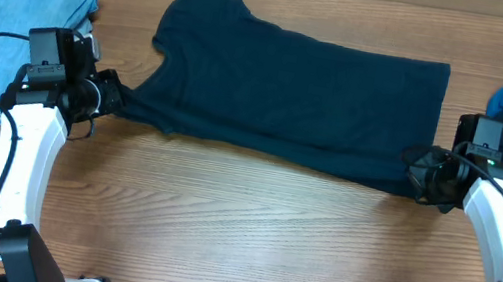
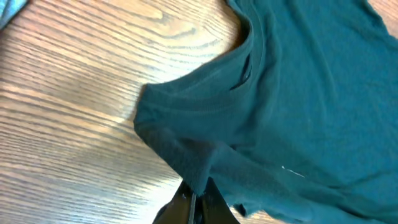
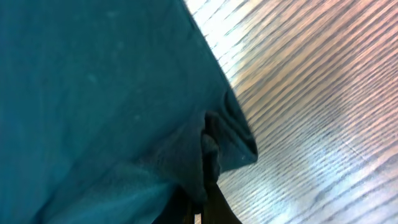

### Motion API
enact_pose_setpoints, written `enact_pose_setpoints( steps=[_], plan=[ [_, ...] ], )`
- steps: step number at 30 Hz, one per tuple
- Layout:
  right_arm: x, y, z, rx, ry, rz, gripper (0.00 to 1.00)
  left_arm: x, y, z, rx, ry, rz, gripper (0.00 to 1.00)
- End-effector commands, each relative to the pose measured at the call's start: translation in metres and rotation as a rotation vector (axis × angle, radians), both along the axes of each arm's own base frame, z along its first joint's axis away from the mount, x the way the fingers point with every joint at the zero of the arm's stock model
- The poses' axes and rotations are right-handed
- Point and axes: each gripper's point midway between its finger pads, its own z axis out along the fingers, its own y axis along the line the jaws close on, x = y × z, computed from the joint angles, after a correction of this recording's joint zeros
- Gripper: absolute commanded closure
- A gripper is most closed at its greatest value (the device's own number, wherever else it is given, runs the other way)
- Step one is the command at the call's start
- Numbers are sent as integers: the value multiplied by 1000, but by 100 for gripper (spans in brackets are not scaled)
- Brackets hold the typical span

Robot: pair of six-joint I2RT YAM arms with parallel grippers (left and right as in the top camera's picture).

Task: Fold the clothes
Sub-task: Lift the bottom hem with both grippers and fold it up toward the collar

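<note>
The left tool (image 1: 109,95) is pinching a bunched fold of the clothes (image 1: 300,93) beside the neckline. The right tool (image 1: 418,174) is pinching the opposite near corner, jaws pressed together on fabric. The dark navy garment is lying sideways, spread flat across the far half of the bench (image 1: 247,232), puckering at both gripped ends.

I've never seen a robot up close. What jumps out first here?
A dark navy garment lies spread wide across the far half of the wooden table. The left gripper and right gripper each pinch one of its near corners. A light blue cloth lies beside the left arm.
</note>
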Motion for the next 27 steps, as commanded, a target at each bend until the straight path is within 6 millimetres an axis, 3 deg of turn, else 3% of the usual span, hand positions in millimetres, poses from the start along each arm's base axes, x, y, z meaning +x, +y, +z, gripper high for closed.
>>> enact_pose_setpoints(
  steps=[1, 4, 9, 16, 27],
  plan=[
    [13, -7, 1, -28, -26, -21, 96, 10, 8, 9, 34, -37, 28, 96],
    [20, -9, 0, -33, -48, -22, 96, 14, 8, -4, 33, -15, 29, 96],
    [29, -16, 3, -71, -86, -34, 96, 24, -5, -48, 4, 69, 13, 96],
    [39, -21, 7, -98, -130, -44, 96, 45, -1, -40, 30, -18, 25, 96],
    [47, -23, 9, -102, -160, -44, 96, 48, -2, -51, 29, -4, 20, 93]
  ],
)
